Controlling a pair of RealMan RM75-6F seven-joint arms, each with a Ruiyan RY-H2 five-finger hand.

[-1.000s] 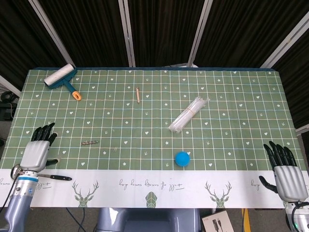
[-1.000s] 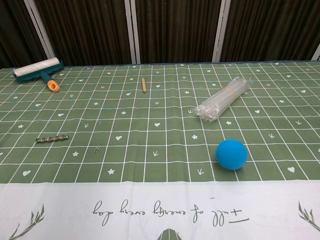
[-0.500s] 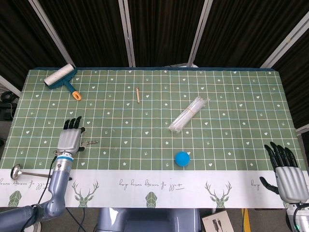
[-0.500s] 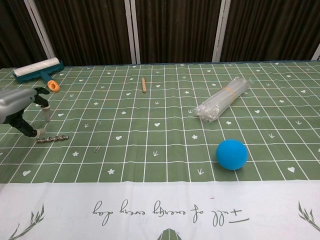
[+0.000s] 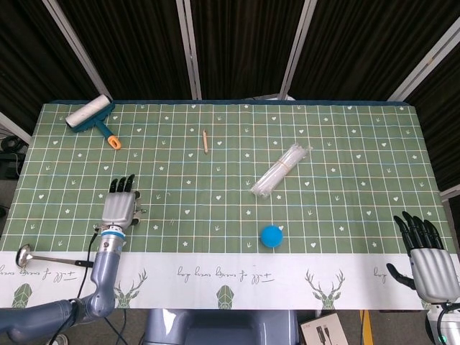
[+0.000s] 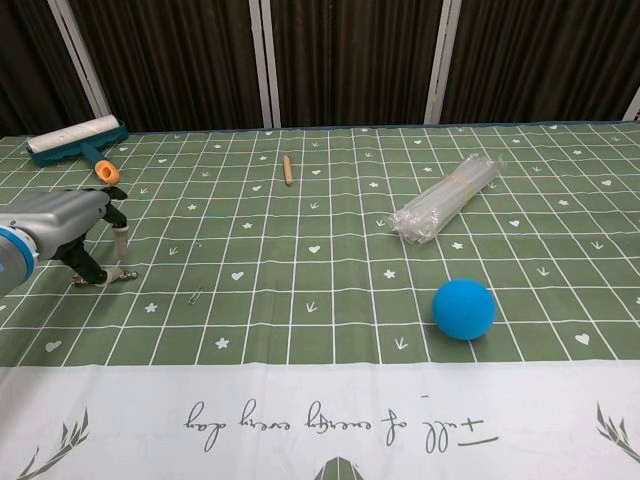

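My left hand (image 5: 120,206) hovers over a small metal beaded piece (image 5: 139,211) on the green checked tablecloth, at the front left. In the chest view the left hand (image 6: 72,222) points its spread fingers down, their tips at the table right by the metal piece (image 6: 112,277), which is partly hidden. It holds nothing. My right hand (image 5: 427,260) hangs over the table's front right corner with its fingers spread and empty; the chest view does not show it.
A blue ball (image 5: 271,236) (image 6: 464,307) lies front centre, a clear bag of straws (image 5: 282,170) (image 6: 447,197) behind it. A lint roller (image 5: 90,115) sits far left, a wooden stick (image 5: 205,140) mid-back, a metal spoon (image 5: 50,259) at the front left edge, a tiny clip (image 6: 195,296) nearby.
The left hand has moved from the front left edge rightward and inward onto the metal piece, uncovering the spoon. The right hand has stayed put.
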